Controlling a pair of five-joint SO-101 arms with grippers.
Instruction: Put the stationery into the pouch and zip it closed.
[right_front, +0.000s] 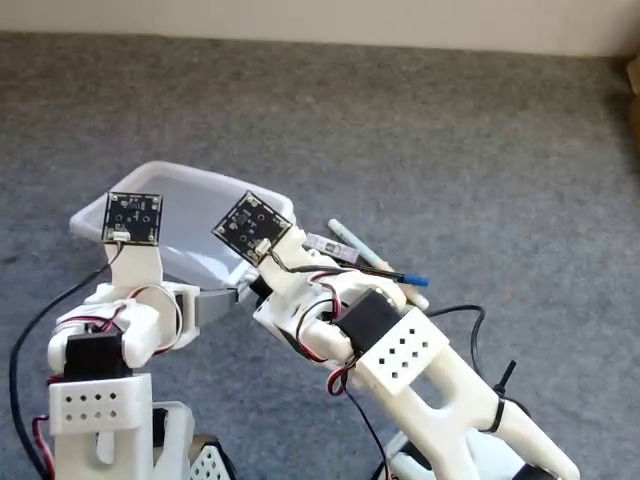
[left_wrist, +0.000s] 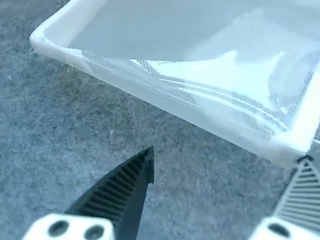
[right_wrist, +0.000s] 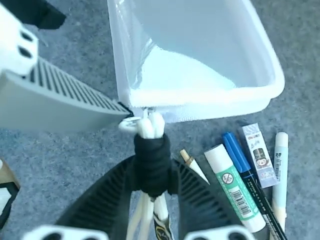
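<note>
from the high view, a translucent white pouch (right_front: 200, 212) lay on the grey, carpet-like tabletop (right_front: 450, 130). the left arm (right_front: 105, 335) and the right arm (right_front: 385, 345) both had their wrists above the pouch's near edge. the stationery (right_front: 365, 255) lay in a loose cluster on the tabletop just beside the pouch, on the right arm's side and outside it. a blue pen (right_front: 405, 278) poked out from behind the right wrist.

in the left wrist view, the left tool (left_wrist: 226, 162) was released, its jaws spread wide with bare tabletop between them. the black finger's tip sat near the pouch's edge but apart from it. the tip of the grey ribbed finger (left_wrist: 300, 187) reached the pouch's corner.

in the right wrist view, the right tool (right_wrist: 152, 165) was clenched on the zip pull cord (right_wrist: 149, 126), a white looped cord bound with black wrap. the black part sat pinched between the jaws. the cord ran to the corner of the pouch, which lay open just beyond the tool's tips. the left tool's grey finger met that same corner from the side. beside the right tool lay a green-and-white glue stick (right_wrist: 234, 189), the blue pen, a small white eraser (right_wrist: 258, 155) and a white pen (right_wrist: 279, 175), close together and roughly side by side. a pale pointed item (right_wrist: 192, 166) was just beside the jaw; i could not tell what it was.
</note>
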